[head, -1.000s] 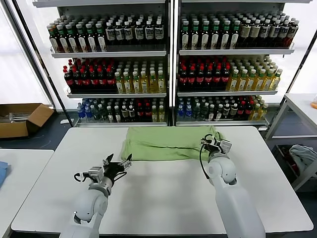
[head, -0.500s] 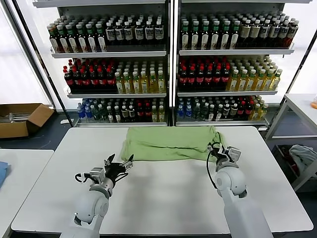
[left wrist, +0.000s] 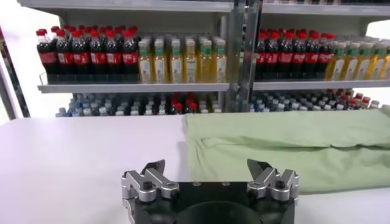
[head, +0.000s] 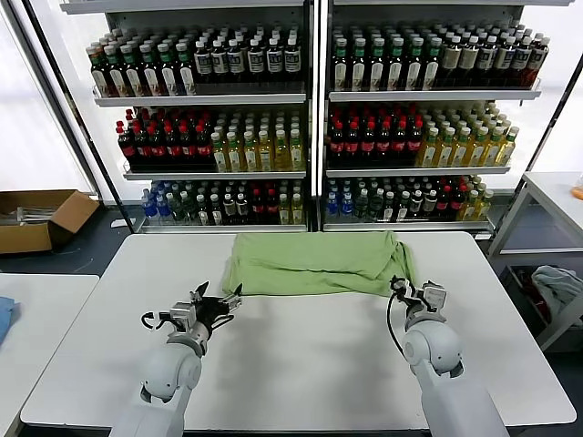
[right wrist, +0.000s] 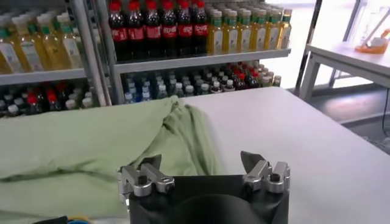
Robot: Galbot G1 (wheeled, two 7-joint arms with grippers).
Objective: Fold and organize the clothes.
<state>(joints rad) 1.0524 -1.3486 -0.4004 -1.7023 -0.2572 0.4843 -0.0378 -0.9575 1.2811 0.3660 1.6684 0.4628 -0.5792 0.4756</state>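
One light green T-shirt (head: 314,263) lies folded into a wide band across the upper middle of the head view, on the far half of the white table (head: 301,364), its back edge close to the table's far rim and its plain side up; no print shows. Two grippers are in sight. The left gripper (head: 217,304) hangs low over the table at the lower left of centre, fingers spread apart and holding nothing, just short of the shirt's near left corner. The right gripper (head: 414,293) sits at the lower right of centre beside the shirt's bunched right end, fingers likewise apart and empty. In the left wrist view the shirt (left wrist: 286,146) fills the right half, its left edge running straight and a fold seam crossing it; the left gripper (left wrist: 210,176) is over bare table at its corner. In the right wrist view the cloth (right wrist: 91,152) rumples toward the middle, the right gripper (right wrist: 201,170) astride its edge. The near half of the table is bare white. Behind stand two shelving units (head: 314,118) of bottles, three shelves each; a cardboard box (head: 41,218) lies on the floor at the left.
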